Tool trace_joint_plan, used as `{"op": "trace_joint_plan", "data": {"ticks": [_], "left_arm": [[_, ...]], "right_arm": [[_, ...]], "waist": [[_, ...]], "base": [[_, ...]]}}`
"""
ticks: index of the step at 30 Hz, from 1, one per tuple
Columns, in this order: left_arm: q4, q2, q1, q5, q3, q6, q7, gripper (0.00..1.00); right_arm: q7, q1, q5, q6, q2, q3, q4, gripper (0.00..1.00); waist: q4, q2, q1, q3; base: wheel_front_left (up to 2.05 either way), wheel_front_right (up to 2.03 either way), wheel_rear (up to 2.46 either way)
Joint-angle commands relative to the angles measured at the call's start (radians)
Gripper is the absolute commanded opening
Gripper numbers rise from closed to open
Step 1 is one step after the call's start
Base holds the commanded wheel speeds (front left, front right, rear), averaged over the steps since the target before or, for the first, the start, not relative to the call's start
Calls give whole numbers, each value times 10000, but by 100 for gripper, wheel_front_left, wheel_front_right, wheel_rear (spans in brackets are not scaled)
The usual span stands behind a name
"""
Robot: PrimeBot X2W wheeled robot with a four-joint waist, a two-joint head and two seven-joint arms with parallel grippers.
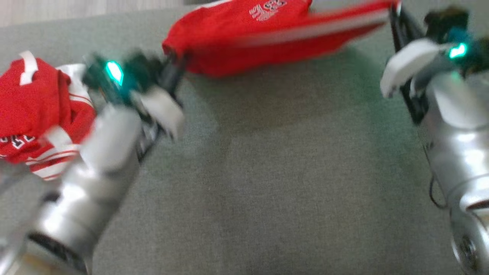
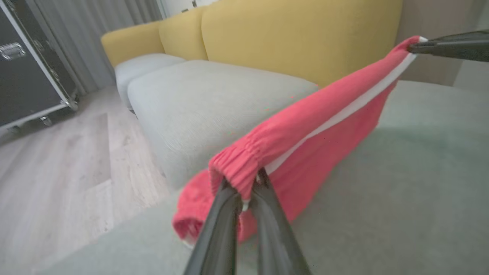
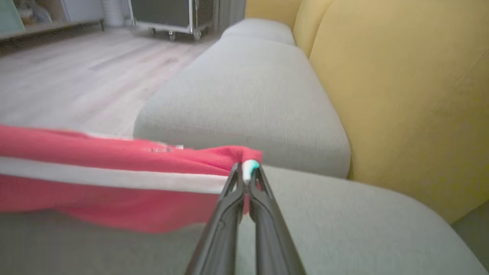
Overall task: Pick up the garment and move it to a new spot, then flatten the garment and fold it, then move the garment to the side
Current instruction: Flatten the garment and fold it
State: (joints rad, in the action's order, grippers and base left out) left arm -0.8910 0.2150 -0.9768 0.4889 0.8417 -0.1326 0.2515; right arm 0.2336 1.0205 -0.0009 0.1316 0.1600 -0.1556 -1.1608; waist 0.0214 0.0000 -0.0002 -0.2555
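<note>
The red garment [image 1: 244,46] with its white stripe hangs stretched taut between both grippers, over the far part of the grey-green cushion [image 1: 286,172]. The left gripper [image 2: 249,187] is pinched tight on the gathered elastic end, and the right gripper [image 3: 246,173] is clamped on the opposite corner (a white edge pokes out between its tips). A crumpled red-and-white cloth [image 1: 34,107] lies beside the left arm
</note>
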Motion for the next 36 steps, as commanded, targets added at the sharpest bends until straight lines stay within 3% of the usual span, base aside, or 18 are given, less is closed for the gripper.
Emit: {"op": "trace_joint_plan", "data": {"ticks": [1, 6, 10, 14, 17, 18, 24, 29, 36], "left_arm": [[402, 508, 17, 295, 46, 22, 94, 0], [1110, 998, 1090, 918, 1035, 21, 99, 0], [1728, 1405, 1987, 1367, 1614, 21, 100, 0], [2100, 1547, 2656, 1461, 1817, 21, 101, 0], [2385, 1617, 3197, 1479, 1989, 84, 78, 0], [2653, 1703, 3520, 1502, 2135, 101, -59, 0], [3932, 2201, 4369, 1645, 2455, 333, -727, 0], [5386, 2609, 5176, 1846, 2636, 755, -1222, 0], [6732, 2939, 5565, 1851, 2631, 1428, -1536, 0]], "right_arm": [[-201, -56, 252, -9, 106, -481, 40, 0], [-825, -774, 1084, -9, 581, -1944, -438, 0], [-1553, -1667, 2470, -9, 1088, -3359, -78, 0], [-2636, -2753, 4198, -9, 2034, -5016, 1254, 0], [-3379, -3450, 5498, -9, 3038, -6150, 2614, 0], [-3823, -3822, 6456, -9, 3683, -6645, 3557, 0], [-4733, -4640, 7963, -9, 5374, -7407, 5497, 0], [-5334, -5205, 8259, -9, 6427, -7472, 6505, 0], [-5249, -5664, 7975, -9, 6792, -6721, 7197, 0]], "waist": [[-69, 0, 2, 369], [-108, 0, 2, 971], [-58, 0, 2, 1619], [-3, 0, 2, 2230], [84, 0, 2, 2676], [122, 0, 2, 2868], [196, 0, 2, 3308], [277, 0, 2, 3485], [250, 0, 2, 3415]], "base": [[0, 0, 0], [0, 0, 0], [0, 0, 0], [0, 0, 0], [0, 0, 0], [0, 0, 0], [0, 0, 0], [0, 0, 0], [0, 0, 0]]}}
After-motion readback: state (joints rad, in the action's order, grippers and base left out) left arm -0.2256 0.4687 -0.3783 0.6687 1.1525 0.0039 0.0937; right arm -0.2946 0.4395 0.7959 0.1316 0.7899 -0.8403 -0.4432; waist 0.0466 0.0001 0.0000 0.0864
